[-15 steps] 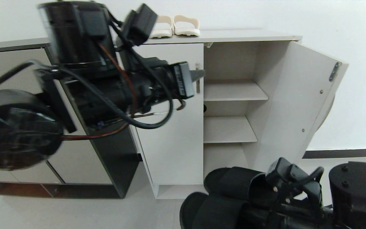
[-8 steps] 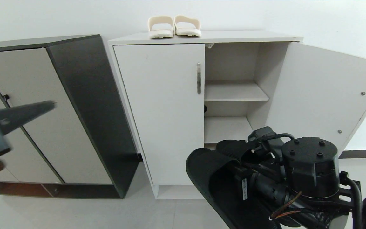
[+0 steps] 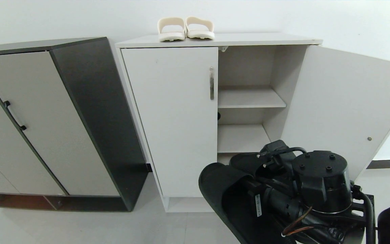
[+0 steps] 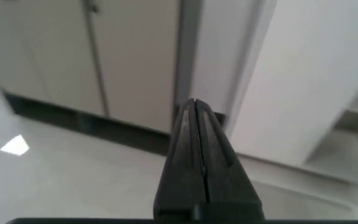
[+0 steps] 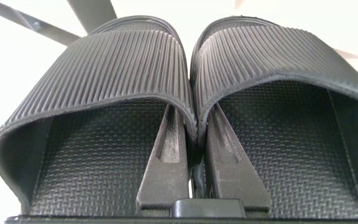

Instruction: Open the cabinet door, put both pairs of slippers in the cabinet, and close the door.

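The right gripper (image 5: 194,118) is squeezing the black slippers (image 5: 123,74) together, with one finger sitting inside each slipper.

**Head view.** The right arm's black housing (image 3: 320,179) covers the heel ends of the black ribbed rubber slippers (image 3: 220,184). The lower edge cuts off the nearer sole. Slippers and arm together hide the lowest compartment of the white 2-door cabinet (image 3: 171,122). The open white door panel (image 3: 344,108) runs past the right edge, and the grey-and-black cabinet (image 3: 80,112) runs past the left edge.

**Right wrist view.** The fingertips of the right gripper (image 5: 194,118) pass under the 2 straps and are hidden.
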Robot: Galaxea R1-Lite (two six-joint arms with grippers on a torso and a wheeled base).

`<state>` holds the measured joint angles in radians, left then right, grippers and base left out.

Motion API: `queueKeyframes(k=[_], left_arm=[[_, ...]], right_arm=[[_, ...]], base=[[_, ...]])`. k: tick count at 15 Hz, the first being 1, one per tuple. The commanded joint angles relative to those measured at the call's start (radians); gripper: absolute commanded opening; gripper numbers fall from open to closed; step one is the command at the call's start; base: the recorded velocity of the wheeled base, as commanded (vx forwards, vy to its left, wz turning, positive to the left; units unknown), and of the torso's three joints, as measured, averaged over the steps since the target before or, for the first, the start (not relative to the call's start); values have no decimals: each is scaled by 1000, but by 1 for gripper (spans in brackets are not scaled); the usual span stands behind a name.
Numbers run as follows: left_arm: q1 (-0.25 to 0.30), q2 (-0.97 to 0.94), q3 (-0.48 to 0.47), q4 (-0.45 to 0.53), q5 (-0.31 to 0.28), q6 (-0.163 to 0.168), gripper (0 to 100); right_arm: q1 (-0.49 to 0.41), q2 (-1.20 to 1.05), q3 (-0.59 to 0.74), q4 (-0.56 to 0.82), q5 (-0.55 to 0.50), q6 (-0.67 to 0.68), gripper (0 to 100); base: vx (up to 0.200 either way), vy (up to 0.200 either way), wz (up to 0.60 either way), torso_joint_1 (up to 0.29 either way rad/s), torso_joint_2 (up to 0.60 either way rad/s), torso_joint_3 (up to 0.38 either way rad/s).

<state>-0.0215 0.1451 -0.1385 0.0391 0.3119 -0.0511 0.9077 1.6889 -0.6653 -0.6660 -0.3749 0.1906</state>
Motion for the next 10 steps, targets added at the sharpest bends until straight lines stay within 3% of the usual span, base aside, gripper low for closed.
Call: queueKeyframes(k=[1, 2, 3, 4, 5, 10], left_arm=[[20, -144, 134, -65, -119, -12, 0], [20, -144, 139, -79, -191, -35, 0], [20, -144, 139, -77, -220, -29, 0], [20, -144, 139, -70, -274, 39, 0], [20, -142, 137, -21, -356, 73, 0], [18, -142, 139, -39, -341, 60, 0]], right_arm=[[2, 2, 4, -1, 1, 0, 0], [4, 3, 4, -1, 2, 0, 0], [8, 3, 7, -1, 2, 0, 0], [17, -5, 15, -11, 2, -2, 0], [17, -5, 20, -32, 4, -2, 0], [19, 20, 35, -86, -7, -23, 0]], base=[[0, 0, 0, 0, 0, 0], [0, 0, 0, 0, 0, 0], [0, 0, 0, 0, 0, 0], [0, 0, 0, 0, 0, 0], [0, 0, 0, 0, 0, 0], [0, 0, 0, 0, 0, 0]])
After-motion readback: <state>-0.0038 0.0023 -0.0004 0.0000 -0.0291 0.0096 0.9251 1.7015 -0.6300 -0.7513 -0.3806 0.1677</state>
